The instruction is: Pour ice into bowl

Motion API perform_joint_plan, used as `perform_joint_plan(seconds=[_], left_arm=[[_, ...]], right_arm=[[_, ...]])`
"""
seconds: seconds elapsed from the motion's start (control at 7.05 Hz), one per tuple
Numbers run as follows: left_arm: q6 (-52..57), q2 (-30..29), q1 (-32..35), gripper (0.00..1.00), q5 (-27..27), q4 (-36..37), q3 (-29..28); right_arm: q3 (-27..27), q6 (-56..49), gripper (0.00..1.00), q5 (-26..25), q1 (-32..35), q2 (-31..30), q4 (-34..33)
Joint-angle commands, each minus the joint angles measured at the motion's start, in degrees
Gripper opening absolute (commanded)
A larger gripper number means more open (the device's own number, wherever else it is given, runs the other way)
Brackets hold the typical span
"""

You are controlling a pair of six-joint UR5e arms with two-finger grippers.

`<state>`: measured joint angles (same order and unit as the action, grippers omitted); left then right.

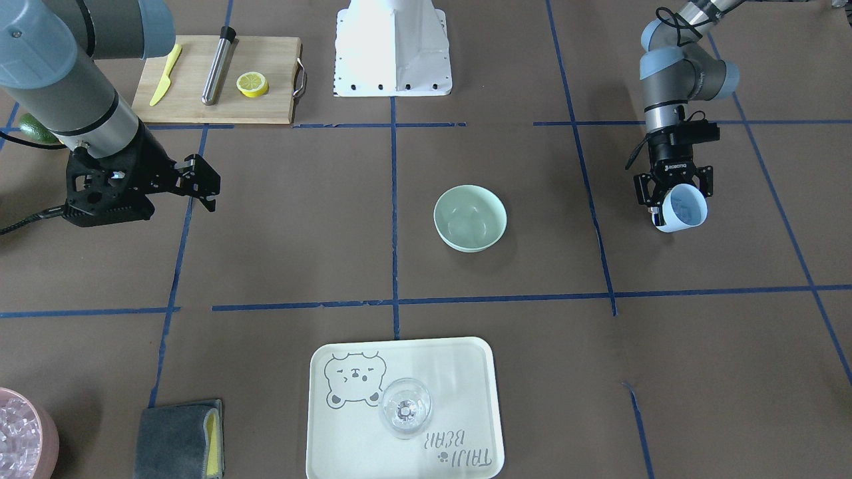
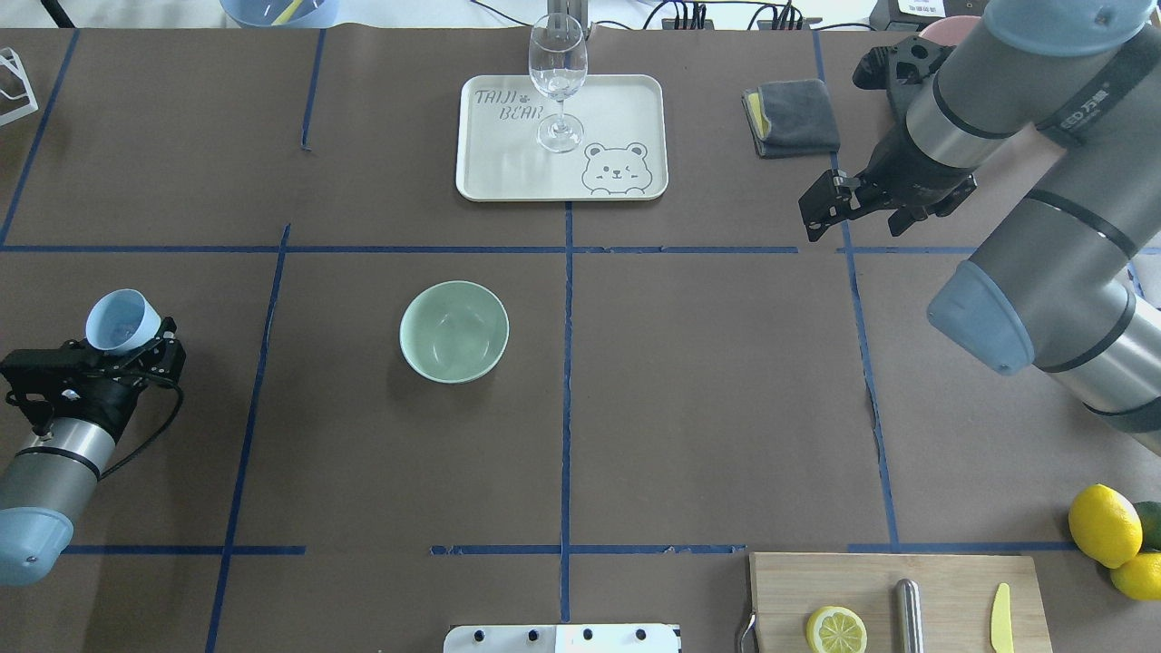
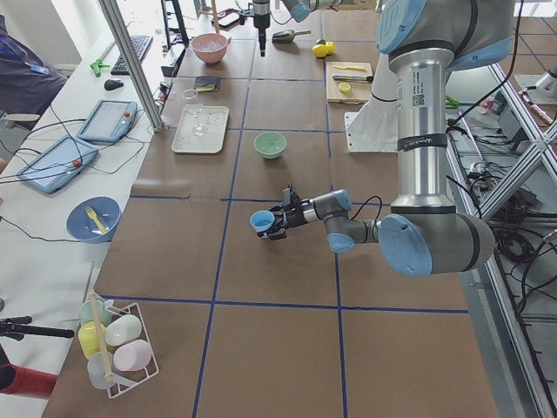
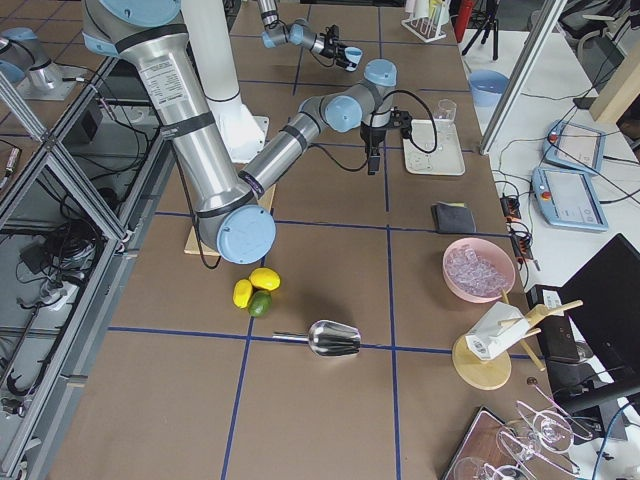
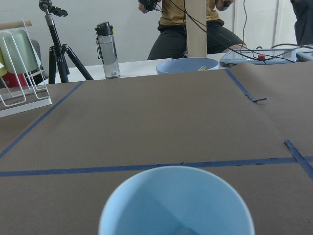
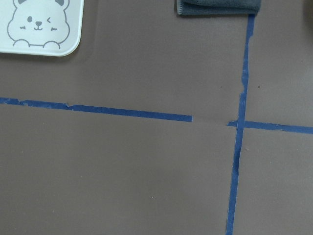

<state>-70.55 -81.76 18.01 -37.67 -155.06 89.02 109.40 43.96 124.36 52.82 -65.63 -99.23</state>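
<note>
1. The table (image 2: pixel 707 408) is covered with brown paper, and blue tape lines cut it into fields.
2. The right arm (image 2: pixel 1043 227) reaches over the right half of the table toward the operators' edge. Its claw (image 1: pixel 203 183) stands wide, with the fingers well apart, above bare paper.
3. The left arm (image 2: pixel 54 453) comes in near the left end of the table. Its claw (image 2: pixel 131 349) is closed around a light blue cup (image 2: pixel 122 320).
4. A wooden cutting board (image 1: pixel 266 80) lies at the robot's edge of the table, on the right side of the robot's base. It carries a yellow knife (image 1: pixel 165 74), a metal rod (image 1: pixel 218 66) and a half lemon (image 1: pixel 253 84).
5. A cream tray (image 1: pixel 466 399) with a bear drawing lies at the middle of the operators' edge. A clear stemmed glass (image 1: pixel 405 407) stands upright on it.
6. A pink container (image 1: pixel 52 436) with clear cubes stands by the operators' edge, far to the right.
7. The bowl (image 1: pixel 470 218) stands upright near the middle of the table, just left of the centre tape line and well apart from the cup.
8. A grey folded cloth (image 1: pixel 176 449) lies between the tray and the pink container.
9. The cup is tilted, and its mouth shows in both exterior top views.
10. The ice: the left wrist view shows only pale blue walls inside the cup and the bottom is cut off, so I cannot tell whether the ice lies there.
</note>
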Motion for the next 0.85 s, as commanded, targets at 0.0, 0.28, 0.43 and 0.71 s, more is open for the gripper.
perform_joint_plan(seconds=[0.0, 0.28, 0.43, 0.71], left_arm=[[8.96, 0.28, 3.41, 0.0, -2.39, -4.18, 5.34], [12.72, -0.33, 5.54, 0.0, -2.5, -4.72, 11.06], [16.37, -0.51, 5.54, 0.0, -3.54, -4.64, 14.83], [27.46, -4.26, 5.45, 0.0, -3.55, -4.64, 16.62]], right_arm=[[-0.06, 0.07, 1.0, 0.0, 0.0, 0.06, 0.0], [-0.06, 0.07, 1.0, 0.0, 0.0, 0.15, -0.09], [-0.06, 0.07, 1.0, 0.0, 0.0, 0.15, 0.0], [-0.06, 0.07, 1.0, -0.09, 0.09, 0.06, 0.0]])
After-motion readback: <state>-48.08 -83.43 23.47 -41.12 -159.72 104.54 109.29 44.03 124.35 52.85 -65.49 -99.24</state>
